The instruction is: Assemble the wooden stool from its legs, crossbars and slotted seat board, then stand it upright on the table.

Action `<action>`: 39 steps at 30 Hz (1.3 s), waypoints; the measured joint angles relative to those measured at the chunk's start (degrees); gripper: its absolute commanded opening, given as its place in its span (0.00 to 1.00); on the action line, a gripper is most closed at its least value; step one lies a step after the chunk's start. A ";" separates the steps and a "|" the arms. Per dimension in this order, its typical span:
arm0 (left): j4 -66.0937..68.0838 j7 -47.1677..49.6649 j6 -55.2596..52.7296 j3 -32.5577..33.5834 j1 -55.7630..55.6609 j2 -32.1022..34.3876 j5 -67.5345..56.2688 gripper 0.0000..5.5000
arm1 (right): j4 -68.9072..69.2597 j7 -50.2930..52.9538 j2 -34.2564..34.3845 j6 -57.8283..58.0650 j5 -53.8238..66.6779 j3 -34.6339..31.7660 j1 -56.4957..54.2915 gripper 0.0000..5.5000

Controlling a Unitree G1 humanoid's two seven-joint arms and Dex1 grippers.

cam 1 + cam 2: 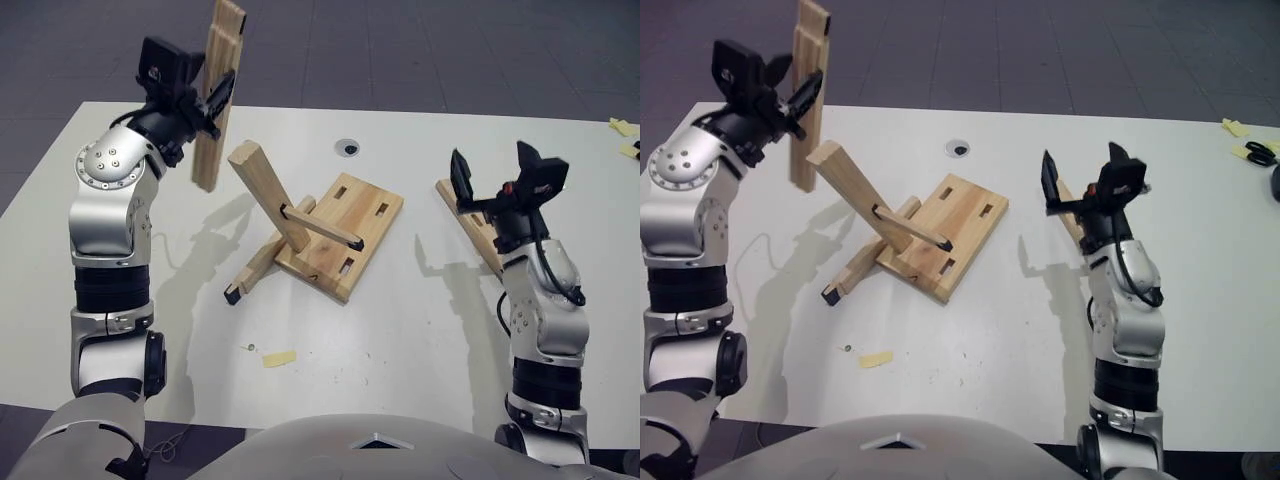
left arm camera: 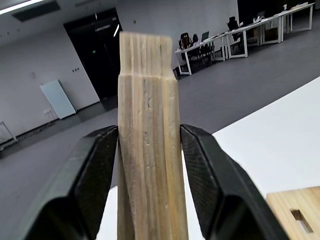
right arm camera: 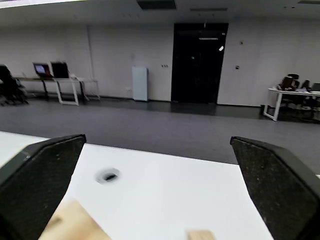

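My left gripper (image 1: 215, 100) is shut on a wooden leg (image 1: 218, 90) and holds it upright, high over the table's back left; the left wrist view has the leg (image 2: 147, 150) clamped between the black fingers (image 2: 95, 175). The slotted seat board (image 1: 355, 225) lies flat mid-table. A tilted leg (image 1: 265, 185) leans over its left side, joined to a crossbar (image 1: 325, 228). Another leg (image 1: 258, 262) lies slanting beside the board. At the right, my right gripper (image 1: 495, 165) is open above a flat wooden piece (image 1: 470, 225), which also appears in the right wrist view (image 3: 75, 222).
The white table (image 1: 400, 340) has a round cable hole (image 1: 348, 148) at the back. A scrap of yellow tape (image 1: 279, 357) lies near the front edge. More tape (image 1: 622, 127) and scissors (image 1: 1260, 150) sit at the far right corner.
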State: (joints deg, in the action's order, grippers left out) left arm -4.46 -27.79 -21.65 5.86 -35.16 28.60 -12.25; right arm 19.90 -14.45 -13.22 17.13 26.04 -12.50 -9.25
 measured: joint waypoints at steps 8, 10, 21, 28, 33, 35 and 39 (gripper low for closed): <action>-8.64 -10.03 3.07 -4.43 -1.19 3.71 -1.08 0.37 | 7.03 6.28 5.21 12.77 36.74 -2.53 -10.85 0.98; -10.20 -10.80 3.54 -5.63 -1.12 3.66 -1.02 0.37 | 6.80 9.95 6.94 13.96 42.34 -2.41 -13.04 0.98; -12.03 -10.39 2.83 -8.11 -0.75 2.03 -1.13 0.37 | 4.83 3.03 3.50 11.57 21.86 12.44 -14.05 0.98; -15.13 -6.58 -8.51 -2.95 -10.39 -3.11 -13.53 0.37 | -0.13 -2.81 0.58 8.22 9.08 17.83 -12.30 0.98; -19.19 -6.13 -14.00 -3.35 -11.83 -3.57 -18.71 0.37 | -8.94 -2.33 3.18 2.89 2.54 17.30 -18.13 0.98; -20.89 -6.17 -14.81 -4.43 -11.69 -3.56 -19.35 0.37 | -11.33 -1.67 4.39 1.50 1.07 16.66 -20.25 0.95; -21.41 -6.68 -14.69 -6.03 -9.53 -3.24 -19.24 0.37 | -11.90 -1.29 5.75 -0.08 -1.12 16.40 -20.87 0.84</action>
State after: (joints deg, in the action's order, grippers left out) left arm -25.86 -34.47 -36.33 -0.16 -44.69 25.36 -31.49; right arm 8.00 -15.74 -7.48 17.05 24.92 3.89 -30.12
